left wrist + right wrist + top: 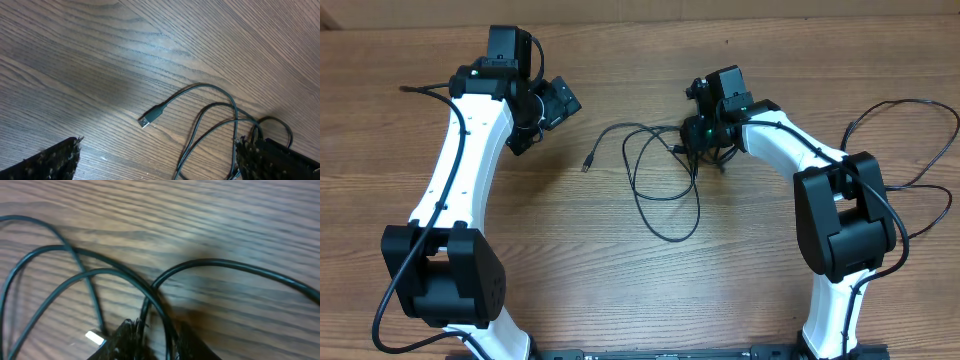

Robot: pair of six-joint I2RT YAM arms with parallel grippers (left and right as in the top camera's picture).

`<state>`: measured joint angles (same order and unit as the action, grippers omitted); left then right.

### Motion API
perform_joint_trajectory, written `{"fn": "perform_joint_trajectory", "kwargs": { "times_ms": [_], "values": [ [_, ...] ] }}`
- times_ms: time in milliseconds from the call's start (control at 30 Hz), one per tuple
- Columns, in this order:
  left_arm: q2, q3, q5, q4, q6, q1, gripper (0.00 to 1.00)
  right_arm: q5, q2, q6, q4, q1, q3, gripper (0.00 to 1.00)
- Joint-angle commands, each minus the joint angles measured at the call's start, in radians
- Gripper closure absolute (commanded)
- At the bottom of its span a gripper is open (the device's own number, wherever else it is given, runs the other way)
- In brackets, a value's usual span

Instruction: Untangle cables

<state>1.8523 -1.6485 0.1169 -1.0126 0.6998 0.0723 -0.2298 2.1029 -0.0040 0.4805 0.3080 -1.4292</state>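
All but one of the cables (665, 198) lie in a loose heap near the middle of the wooden table (620, 290), nearer the right arm than the left, their thin black strands looping over one another in several overlapping rings. One end has run free of the heap toward the left: a USB plug (587, 163) lying flat on the wood, its cord curving back into the loops, as the left wrist view shows plainly (145, 121). A second silver-tipped plug (94, 337) shows in the right wrist view, lying under the crossings (100, 272) just beside the fingers. The right gripper (698, 152) is down on the right edge of the heap, its fingers drawn fairly near each other with strands passing between and beside them (160, 330). Whether they actually pinch a strand or only straddle it I cannot tell. The left gripper (548, 108) sits well apart from the cables, above the bare wood, spread wide and holding nothing; its two fingers stand at opposite lower corners of its own view (160, 150). I judge the task to be at an early stage. One end lies clear, but the loops cross at several places and only one cord lies apart from the others, at the right edge of the table, so much of the separating is left to do.
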Motion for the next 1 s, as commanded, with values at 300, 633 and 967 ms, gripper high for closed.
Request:
{"fn": "perform_joint_trajectory", "kwargs": {
  "times_ms": [300, 633, 967],
  "values": [
    [-0.001, 0.002, 0.003, 0.0, -0.016, 0.006, 0.0, -0.06, -0.012, -0.031, -0.001, 0.0, 0.009, 0.76],
    [-0.002, 0.002, 0.003, 0.0, -0.016, 0.006, 0.0, -0.048, -0.012, -0.14, -0.062, 0.0, 0.009, 0.6],
    [-0.001, 0.002, 0.003, 0.0, -0.016, 0.006, 0.0, 0.057, -0.012, -0.14, 0.013, 0.0, 0.01, 0.61]
  ]
}}
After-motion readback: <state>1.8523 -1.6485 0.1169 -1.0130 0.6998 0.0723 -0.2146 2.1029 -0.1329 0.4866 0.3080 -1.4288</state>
